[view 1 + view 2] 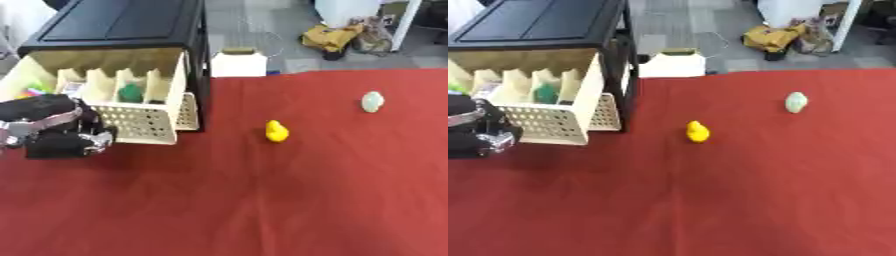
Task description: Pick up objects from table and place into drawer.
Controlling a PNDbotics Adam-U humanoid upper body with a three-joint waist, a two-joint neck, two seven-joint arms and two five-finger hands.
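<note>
A cream drawer point(140, 122) stands pulled out of a black cabinet point(122, 25) at the upper left. Inside its dividers lie a green thing point(131, 92) and some colourful bits at the far left. My left hand point(66, 137) hovers just in front of the drawer's left front corner, fingers curled down; nothing shows in it. A small yellow duck point(276, 131) sits on the red cloth near the middle. A pale green rounded object point(373, 101) lies further right. My right hand is out of view.
The red tablecloth point(262, 200) covers the whole table. Beyond its far edge a white box point(238, 63) sits on the floor beside the cabinet, and a yellow bag point(332, 37) lies further back.
</note>
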